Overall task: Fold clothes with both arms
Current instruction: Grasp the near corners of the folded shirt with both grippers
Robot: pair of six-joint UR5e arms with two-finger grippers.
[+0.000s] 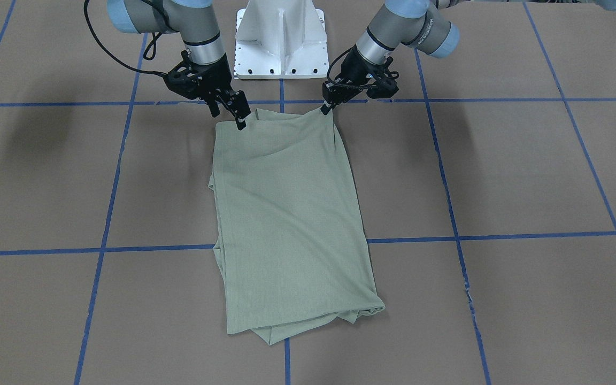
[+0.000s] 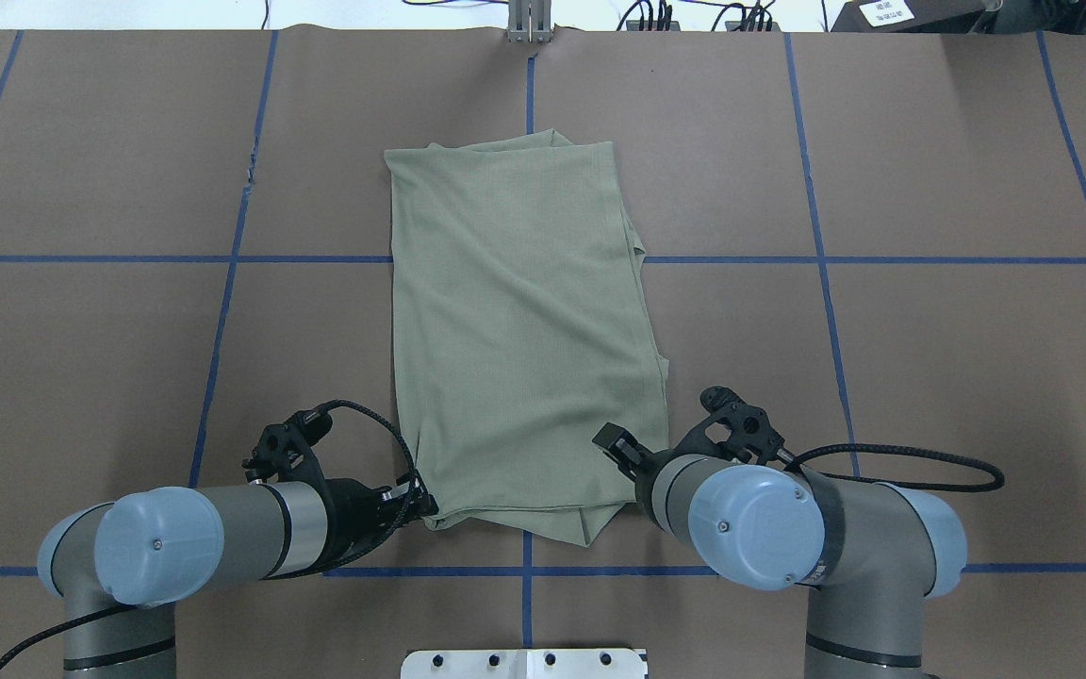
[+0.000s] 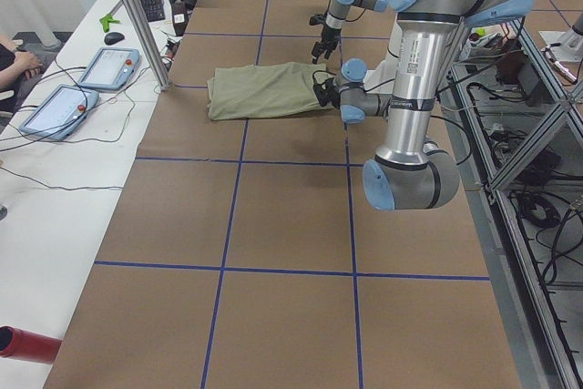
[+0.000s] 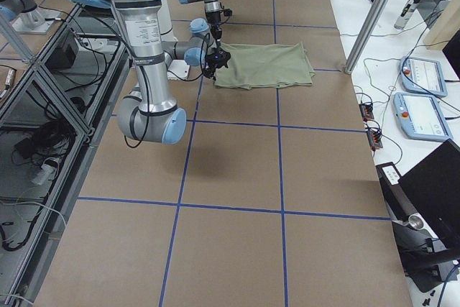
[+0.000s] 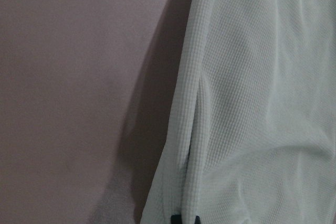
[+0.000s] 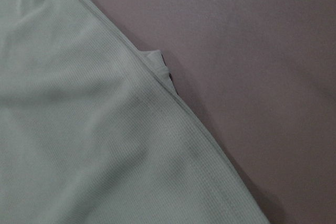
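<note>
Clamping shirt (image 1: 292,214) corner with left gripper (image 1: 325,109), right gripper (image 1: 240,122) open over another
Could lose thin knit if raised unevenly; skewed fold

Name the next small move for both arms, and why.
Probably hold the left still and close the right on its corner: the left gripper seems to pinch one robot-side corner and the right gripper is open over the other corner of the shirt, its edge sagging between them, the rest lying flat. That would set up the fold toward the far end.

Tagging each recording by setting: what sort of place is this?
Probably a robotics lab workcell: a brown table marked with a blue tape grid, teach pendants on a side bench, and a white robot pedestal.
</note>
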